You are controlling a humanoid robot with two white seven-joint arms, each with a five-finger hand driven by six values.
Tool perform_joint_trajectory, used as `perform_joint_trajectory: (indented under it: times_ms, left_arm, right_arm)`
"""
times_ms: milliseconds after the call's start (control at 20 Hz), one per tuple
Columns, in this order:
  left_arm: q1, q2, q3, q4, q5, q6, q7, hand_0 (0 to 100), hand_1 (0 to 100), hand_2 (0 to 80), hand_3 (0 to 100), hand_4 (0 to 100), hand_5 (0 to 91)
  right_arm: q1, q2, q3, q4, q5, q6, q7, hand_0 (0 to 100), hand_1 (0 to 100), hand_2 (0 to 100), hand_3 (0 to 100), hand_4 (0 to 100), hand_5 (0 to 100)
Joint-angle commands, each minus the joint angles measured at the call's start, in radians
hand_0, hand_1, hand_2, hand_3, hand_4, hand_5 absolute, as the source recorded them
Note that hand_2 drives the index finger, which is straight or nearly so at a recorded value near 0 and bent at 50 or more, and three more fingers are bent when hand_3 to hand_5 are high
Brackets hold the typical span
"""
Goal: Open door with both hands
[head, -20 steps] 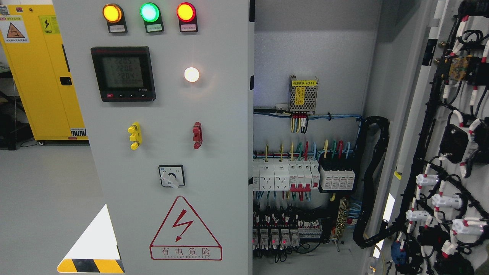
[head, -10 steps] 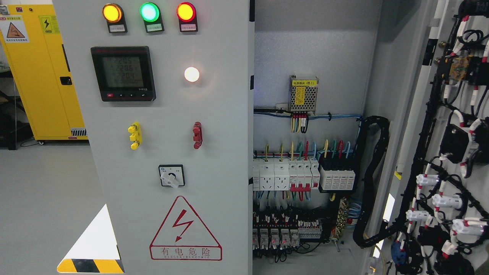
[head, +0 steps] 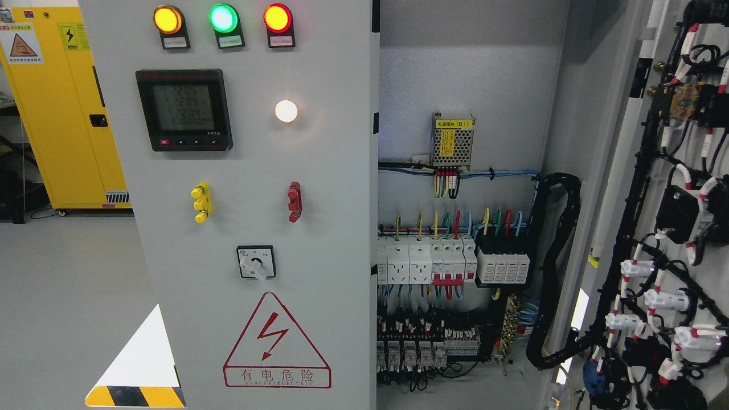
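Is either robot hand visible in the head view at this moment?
No, only the cabinet's left door, the open right door and the wiring inside show.

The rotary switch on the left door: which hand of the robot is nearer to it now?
Neither can be named: no hand or arm shows in the head view. The rotary switch sits on the closed left door, and the right door already stands open.
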Motion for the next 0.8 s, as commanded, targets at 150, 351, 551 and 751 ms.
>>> perform_joint_trajectory:
  times_ms: [150,351,551,751]
  left_arm:
    - [-0.011,-0.016,0.011,0.275,-0.169,0.103,0.07,12,56,0.0,0,0,0.0]
    - [-0.023,-0.014,0.013,0.272,-0.174,0.094,-0.042,12,56,0.0,0,0,0.0]
    - [-0.035,-0.014,0.014,0.27,-0.171,0.089,-0.045,12,56,0.0,0,0,0.0]
    - [-0.051,-0.013,0.014,0.267,-0.169,0.084,-0.039,12,56,0.0,0,0,0.0]
  right_arm:
    - [-0.003,0.005,-0.002,-0.008,0.0,-0.002,0.0,0,50,4,0,0,0]
    - [0.056,0.004,-0.002,-0.224,-0.001,-0.006,0.0,0,50,4,0,0,0]
    - [0.195,-0.004,-0.003,-0.659,-0.004,-0.002,0.0,0,50,4,0,0,0]
    - [0.29,-0.025,-0.002,-1.043,-0.009,-0.004,0.0,0,50,4,0,0,0]
